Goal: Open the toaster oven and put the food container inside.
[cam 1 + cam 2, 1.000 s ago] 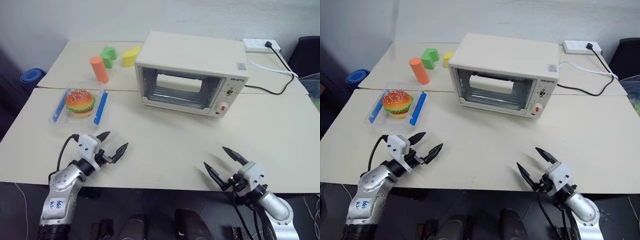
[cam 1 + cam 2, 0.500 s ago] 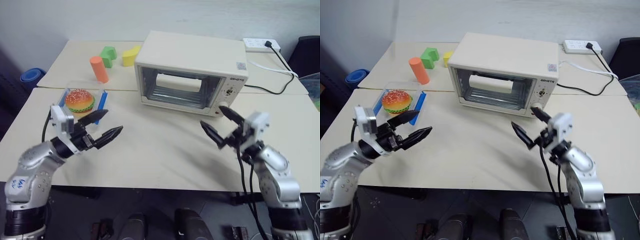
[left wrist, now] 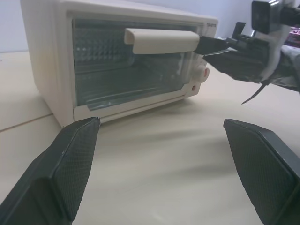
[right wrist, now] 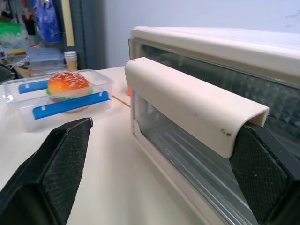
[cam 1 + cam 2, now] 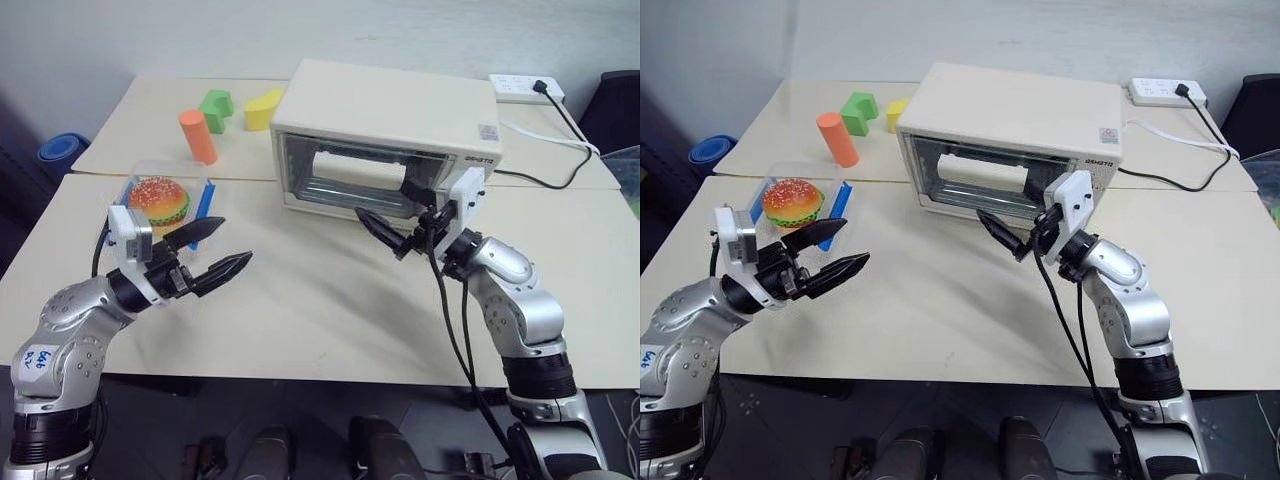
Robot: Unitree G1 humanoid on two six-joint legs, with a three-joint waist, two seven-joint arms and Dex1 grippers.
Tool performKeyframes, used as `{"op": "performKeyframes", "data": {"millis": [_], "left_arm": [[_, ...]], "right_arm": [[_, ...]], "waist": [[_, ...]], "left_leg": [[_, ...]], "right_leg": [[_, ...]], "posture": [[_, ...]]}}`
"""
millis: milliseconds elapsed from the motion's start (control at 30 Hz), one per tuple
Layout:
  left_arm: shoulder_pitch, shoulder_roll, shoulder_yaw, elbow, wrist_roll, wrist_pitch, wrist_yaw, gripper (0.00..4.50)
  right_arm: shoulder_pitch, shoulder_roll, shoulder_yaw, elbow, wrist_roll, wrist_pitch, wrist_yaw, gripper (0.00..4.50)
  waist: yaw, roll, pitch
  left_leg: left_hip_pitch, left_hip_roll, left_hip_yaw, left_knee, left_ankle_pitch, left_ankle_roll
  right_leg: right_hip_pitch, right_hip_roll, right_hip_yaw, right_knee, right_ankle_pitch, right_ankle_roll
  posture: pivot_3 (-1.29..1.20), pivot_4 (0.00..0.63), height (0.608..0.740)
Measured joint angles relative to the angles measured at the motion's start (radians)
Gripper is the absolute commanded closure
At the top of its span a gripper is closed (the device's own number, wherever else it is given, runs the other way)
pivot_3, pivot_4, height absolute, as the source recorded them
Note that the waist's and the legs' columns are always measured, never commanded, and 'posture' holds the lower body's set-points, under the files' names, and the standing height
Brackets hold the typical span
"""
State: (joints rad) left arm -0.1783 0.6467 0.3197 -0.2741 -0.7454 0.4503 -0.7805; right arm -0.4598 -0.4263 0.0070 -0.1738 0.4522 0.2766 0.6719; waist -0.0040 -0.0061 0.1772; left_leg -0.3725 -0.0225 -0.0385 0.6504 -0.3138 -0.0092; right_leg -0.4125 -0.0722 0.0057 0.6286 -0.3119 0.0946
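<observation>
We see a cream-coloured bench (image 5: 330,310) with a cream-white toaster oven (image 5: 385,140) standing near its far edge, toward the middle. Its glass door is shut, and a white bar handle (image 5: 358,165) runs across the top of the glass. The food container (image 5: 160,205), a clear plastic box with blue side clips and a toy hamburger (image 5: 160,202) inside, sits near the bench's left edge, well apart from the oven. Behind it, by the far left corner, stand an orange cylinder (image 5: 198,138), a green block (image 5: 216,110) and a yellow block (image 5: 263,110). A white power strip (image 5: 520,88) lies at the far right corner.

Our left hand (image 5: 218,250) hovers above the bench just in front of the container, its two black fingers spread wide apart and gripping nothing. Our right hand (image 5: 397,214) is raised close in front of the oven door, fingers also spread wide, at the right end of the bar handle, not closed on it.
</observation>
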Motion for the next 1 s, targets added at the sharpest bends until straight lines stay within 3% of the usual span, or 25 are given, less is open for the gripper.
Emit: {"op": "performKeyframes", "data": {"millis": [33,133,367,567,800,1000], "left_arm": [[-0.003,0.0,0.008,0.003,0.0,0.002,0.005,0.0],[-0.019,0.002,0.025,0.016,0.0,0.005,0.01,0.58],[-0.242,0.0,-0.013,0.205,0.07,-0.031,0.012,2.74],[-0.505,-0.082,-0.152,0.52,0.215,-0.139,-0.05,4.47],[-0.616,-0.15,-0.267,0.735,0.355,-0.289,-0.143,4.47],[-0.578,-0.137,-0.341,0.743,0.43,-0.339,-0.255,4.47]], "right_arm": [[0.021,-0.01,0.009,-0.019,-0.003,-0.002,0.017,0.04],[0.104,-0.046,0.038,-0.064,-0.026,-0.026,0.082,0.0],[0.213,-0.07,0.07,-0.058,-0.107,-0.137,0.151,0.0],[0.215,-0.067,0.075,-0.031,-0.145,-0.216,0.172,0.0],[0.232,-0.06,0.068,-0.011,-0.166,-0.278,0.166,0.0],[0.432,-0.081,-0.006,-0.021,-0.175,-0.357,0.152,0.0]], "waist": [[0.0,0.0,0.0],[-0.002,0.0,0.0],[0.003,-0.001,0.0],[-0.001,-0.001,0.001],[0.001,-0.002,0.001],[0.006,-0.002,0.001]], "left_leg": [[0.0,0.0,0.0,0.0,0.0,0.0],[0.0,0.0,0.0,0.0,0.0,0.0],[0.001,-0.001,0.0,0.002,0.001,0.0],[0.001,0.0,0.004,0.002,0.002,-0.001],[0.001,0.0,0.008,0.004,0.001,0.001],[0.001,0.0,0.007,0.004,0.001,0.001]], "right_leg": [[0.0,0.0,0.0,0.0,0.0,0.0],[0.0,0.001,0.0,0.0,0.0,0.0],[0.001,0.001,0.0,0.003,0.0,0.0],[-0.001,0.004,-0.001,0.009,0.0,0.001],[-0.001,0.004,-0.001,0.009,0.001,0.002],[-0.001,0.003,0.001,0.009,0.001,0.002]], "posture": [[0.0,0.15,0.74],[0.0,0.15,0.74],[0.0,0.15,0.74],[0.0,0.15,0.74],[0.0,0.15,0.74],[0.0,0.15,0.74]]}}
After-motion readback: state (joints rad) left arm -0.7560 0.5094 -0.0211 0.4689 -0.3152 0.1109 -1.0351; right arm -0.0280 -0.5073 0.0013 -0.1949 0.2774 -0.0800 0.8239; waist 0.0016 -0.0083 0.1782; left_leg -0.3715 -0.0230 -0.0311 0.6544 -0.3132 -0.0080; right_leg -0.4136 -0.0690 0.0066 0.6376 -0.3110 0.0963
